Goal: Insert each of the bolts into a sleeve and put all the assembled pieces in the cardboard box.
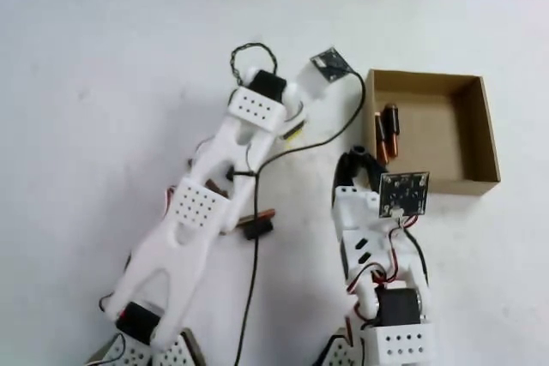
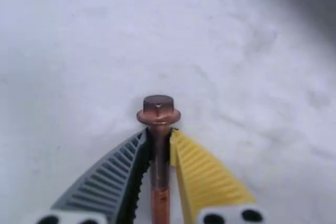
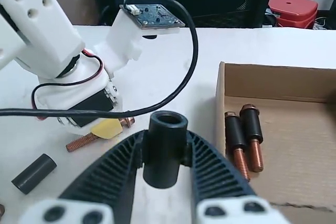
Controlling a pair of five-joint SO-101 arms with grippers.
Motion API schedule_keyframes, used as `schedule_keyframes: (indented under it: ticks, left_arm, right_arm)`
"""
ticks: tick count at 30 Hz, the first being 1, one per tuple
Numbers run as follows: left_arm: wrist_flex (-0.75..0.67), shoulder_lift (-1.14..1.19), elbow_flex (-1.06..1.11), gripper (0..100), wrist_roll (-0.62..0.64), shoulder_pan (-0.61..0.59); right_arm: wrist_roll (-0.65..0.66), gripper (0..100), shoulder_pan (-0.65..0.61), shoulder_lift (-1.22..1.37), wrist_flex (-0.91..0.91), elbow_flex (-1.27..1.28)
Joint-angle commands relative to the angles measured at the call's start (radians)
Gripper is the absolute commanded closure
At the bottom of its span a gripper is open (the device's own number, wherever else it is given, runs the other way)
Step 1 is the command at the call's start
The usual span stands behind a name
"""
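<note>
Two parts are in hand: the left gripper (image 2: 158, 136) clamps a bolt (image 2: 159, 171) by its shank, near level, head toward the cardboard box (image 3: 273, 80). The right gripper (image 3: 165, 139), between bolt and box, pinches a sleeve (image 3: 165, 153) upright, bore up. Their axes look crossed, so one must tilt; inside the box lie two finished pieces (image 3: 242, 140), with a spare sleeve (image 3: 34, 173) beyond the bolt.

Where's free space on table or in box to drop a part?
Free: table left of the left arm; box floor right of the two assembled pieces; table strip right of the right arm. Crowded: between the arms, with cable and loose sleeve.
</note>
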Motion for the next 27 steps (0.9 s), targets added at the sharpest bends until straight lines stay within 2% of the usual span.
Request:
schedule_keyframes:
  ticks: [1,10,20,27]
  left_arm:
    - [-0.025,-0.01,0.002,93,0.011,-0.007]
    - [0.029,-0.015,-0.006,94,0.011,-0.007]
    - [0.18,-0.013,-0.006,94,0.008,-0.001]
    - [0.21,-0.013,-0.006,93,0.003,0.004]
  right_arm:
    - [-0.003,98.1,0.005,-0.012,0.004,0.009]
    - [-0.003,98.1,0.005,-0.012,0.004,0.009]
    - [-0.003,98.1,0.005,-0.012,0.004,0.009]
    - [-0.003,98.1,0.005,-0.012,0.002,0.009]
